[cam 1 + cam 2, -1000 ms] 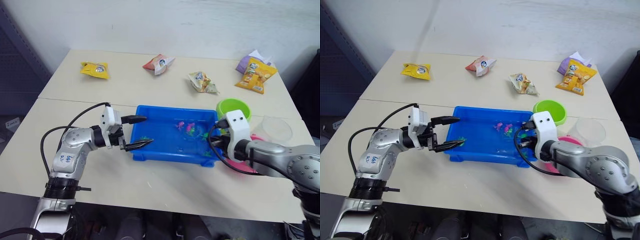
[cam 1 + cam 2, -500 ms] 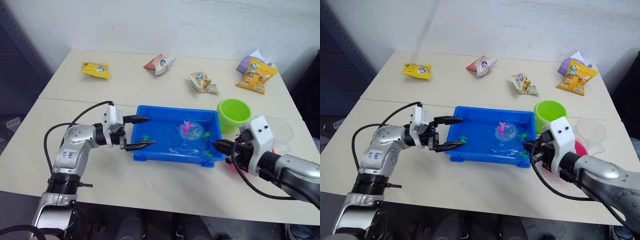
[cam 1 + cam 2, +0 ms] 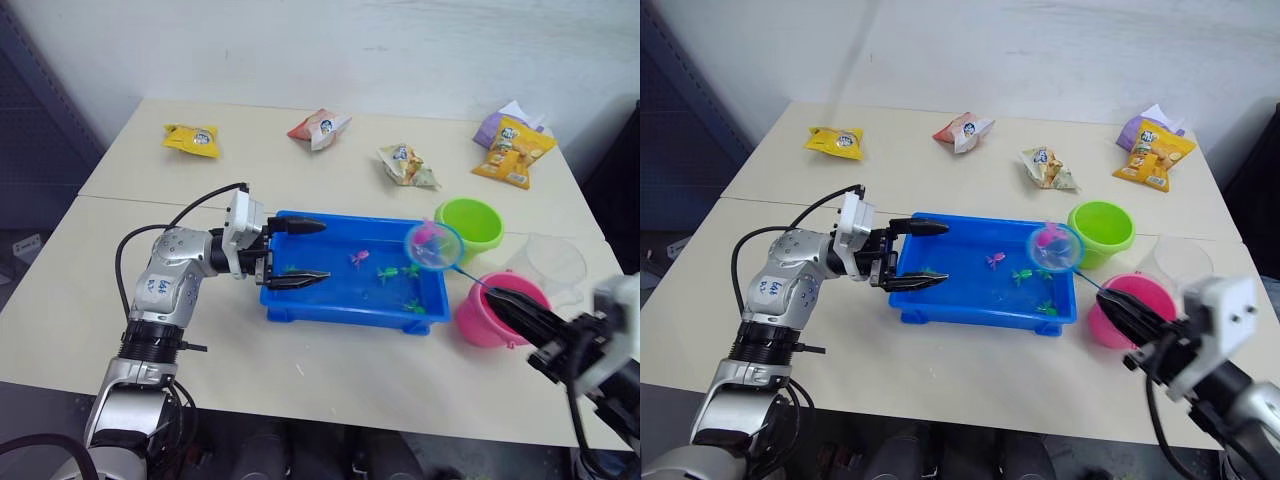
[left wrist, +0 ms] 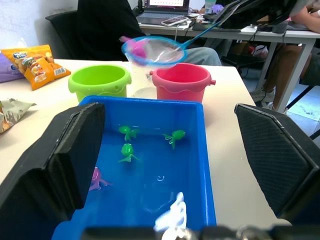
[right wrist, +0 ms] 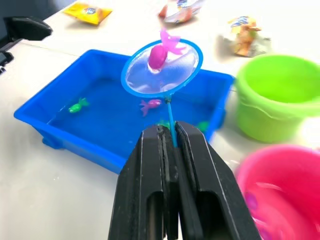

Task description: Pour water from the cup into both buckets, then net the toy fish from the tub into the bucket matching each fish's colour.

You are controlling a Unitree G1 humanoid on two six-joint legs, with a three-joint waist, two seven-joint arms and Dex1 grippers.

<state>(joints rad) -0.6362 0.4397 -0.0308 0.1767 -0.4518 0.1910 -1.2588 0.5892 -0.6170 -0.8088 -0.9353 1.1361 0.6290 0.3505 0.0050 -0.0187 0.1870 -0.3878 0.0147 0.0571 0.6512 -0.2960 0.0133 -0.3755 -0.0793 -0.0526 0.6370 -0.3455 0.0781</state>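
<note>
While our right gripper [image 5: 169, 150] is pinching its two black fingers tight on the thin handle of the net [image 3: 434, 246], the hoop is hanging in the air above the right end of the tub [image 3: 300, 309], near the lime green bucket [image 3: 470, 225]. A pink fish [image 5: 159, 53] is lying in the mesh, its tail sticking up over the light blue rim.

Our left gripper [image 3: 300, 252] is standing with its fingers spread wide at the tub's left end, both fingers in the air above it; they are not touching the plastic. It is holding nothing.

The tub is holding shallow water with several green fish [image 4: 126, 150] and another pink fish [image 3: 357, 258]. The pink bucket [image 3: 492, 309] is sitting just right of the tub, in front of the green one, and something pink is showing inside it. The clear cup [image 3: 553, 262] is standing behind the pink bucket, beside the green one.
</note>
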